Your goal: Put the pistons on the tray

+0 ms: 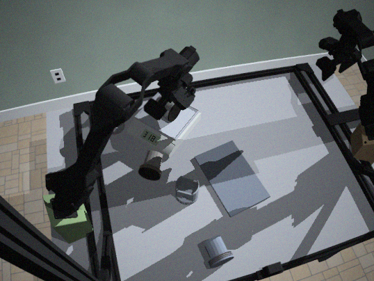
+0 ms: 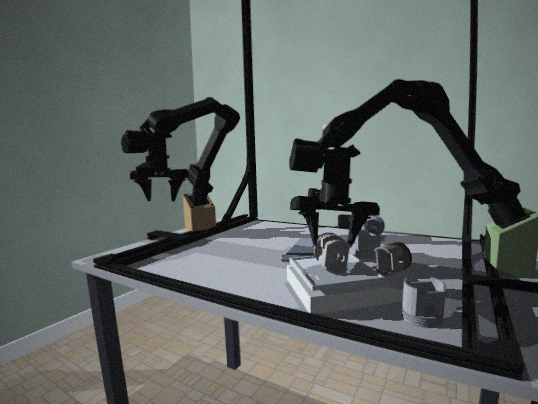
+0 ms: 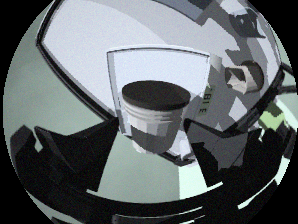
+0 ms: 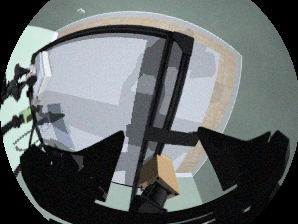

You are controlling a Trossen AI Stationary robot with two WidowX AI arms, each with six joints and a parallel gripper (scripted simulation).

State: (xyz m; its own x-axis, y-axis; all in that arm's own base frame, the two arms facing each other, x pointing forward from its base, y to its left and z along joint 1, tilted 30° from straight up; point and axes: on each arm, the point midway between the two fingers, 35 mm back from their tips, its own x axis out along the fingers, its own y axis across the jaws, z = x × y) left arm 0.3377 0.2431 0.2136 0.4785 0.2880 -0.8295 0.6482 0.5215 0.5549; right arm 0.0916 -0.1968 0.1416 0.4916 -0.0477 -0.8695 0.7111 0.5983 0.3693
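Noted in top view: scale (image 1: 184,126) (image 2: 312,295) (image 3: 114,75) at far left; tray (image 1: 231,177) (image 2: 300,247) (image 3: 192,7) (image 4: 62,127) nearer and to its right, with no piston aboard. Found on the scale: one dark-crowned piston (image 1: 173,112) (image 2: 334,257) (image 3: 152,120), lying on its side.

Checked left gripper (image 1: 168,106) (image 2: 334,244) (image 3: 152,121): fingers wide but short of full spread, grasping nothing, straddling the skirt across the long axis. Judged correctly aligned for closing; cannot confirm contact. Recorded right gripper (image 1: 334,74) (image 2: 161,201) (image 4: 161,131): fully spread, empty, well away from the scale. Judged left arm the nearer for lifting.

Observed in exterior view: an upright piston (image 2: 424,302) beside the scale, largely masked by the arm from above. Visible from above, hidden in exterior view: the scale's display (image 1: 150,136) (image 3: 205,100).
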